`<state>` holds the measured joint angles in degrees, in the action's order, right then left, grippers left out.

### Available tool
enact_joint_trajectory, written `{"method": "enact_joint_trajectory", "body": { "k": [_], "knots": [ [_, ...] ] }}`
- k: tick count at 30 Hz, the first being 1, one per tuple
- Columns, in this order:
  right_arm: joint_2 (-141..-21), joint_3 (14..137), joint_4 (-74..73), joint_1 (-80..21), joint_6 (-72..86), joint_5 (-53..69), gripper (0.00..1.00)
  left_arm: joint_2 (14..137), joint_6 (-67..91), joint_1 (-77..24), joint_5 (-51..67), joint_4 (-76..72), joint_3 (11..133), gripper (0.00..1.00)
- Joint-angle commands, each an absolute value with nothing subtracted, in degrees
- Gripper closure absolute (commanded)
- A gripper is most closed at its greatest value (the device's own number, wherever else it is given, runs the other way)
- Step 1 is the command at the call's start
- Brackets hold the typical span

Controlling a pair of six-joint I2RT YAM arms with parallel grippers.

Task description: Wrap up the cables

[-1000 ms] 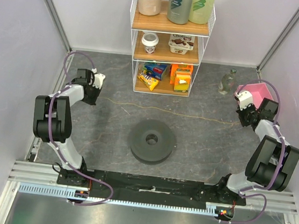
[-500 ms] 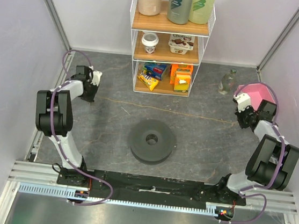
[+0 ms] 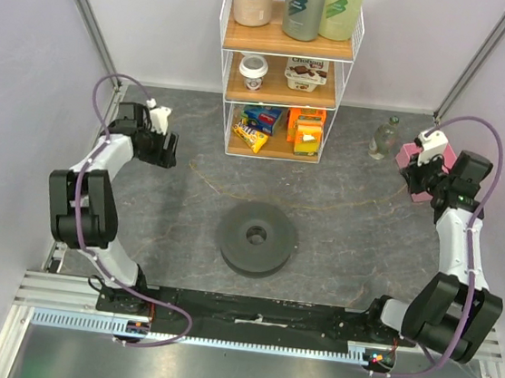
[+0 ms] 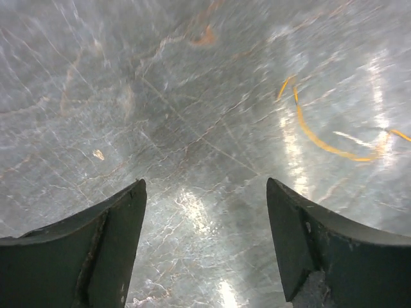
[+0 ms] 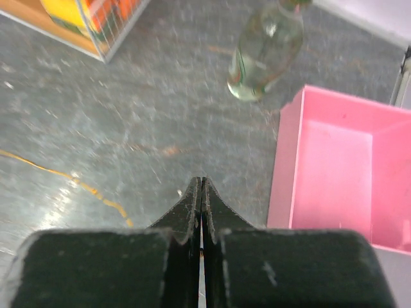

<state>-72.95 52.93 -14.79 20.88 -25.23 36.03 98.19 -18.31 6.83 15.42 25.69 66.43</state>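
While our right gripper (image 5: pixel 201 183) pinches the thin yellow-orange wire (image 4: pixel 321 144) with fingers pressed together, seemingly to anchor it, our left gripper (image 4: pixel 205 192) holds its fingers spread near the other end, slack on the grey marbled table (image 3: pixel 364 247) beyond the dark grey round spool (image 3: pixel 257 237).

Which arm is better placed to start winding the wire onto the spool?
Right, likely: the right fingers are shut with the yellow-orange wire running into them, ready to carry to the spool. The left fingers stand open, holding nothing, wire end loose ahead.
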Motion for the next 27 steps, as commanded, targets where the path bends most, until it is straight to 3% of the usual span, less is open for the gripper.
{"method": "enact_joint_trajectory", "body": {
  "k": [1, 7, 11, 18, 27],
  "knots": [
    [-70.2, 57.1, -14.1, 19.2, -14.1, 41.2, 1.00, 89.2, -15.9, 7.8, 25.1, 25.8, 68.7, 0.17],
    [-67.8, 58.8, -11.4, 16.5, -2.1, 44.0, 1.00, 74.0, -14.4, 8.5, 46.4, 21.2, 69.3, 0.23],
    [-66.4, 60.1, -6.2, 14.2, 10.2, 44.6, 1.00, 68.6, -6.1, -1.4, 53.0, 13.0, 70.7, 0.27],
    [-65.4, 61.3, -0.5, 8.8, 24.8, 41.8, 1.00, 75.0, -8.4, -28.9, 41.9, 7.9, 77.5, 0.31],
    [-64.5, 61.4, 2.8, 4.0, 38.0, 39.4, 1.00, 94.0, -13.9, -44.2, 35.0, 7.9, 91.9, 0.37]
  ]
}}
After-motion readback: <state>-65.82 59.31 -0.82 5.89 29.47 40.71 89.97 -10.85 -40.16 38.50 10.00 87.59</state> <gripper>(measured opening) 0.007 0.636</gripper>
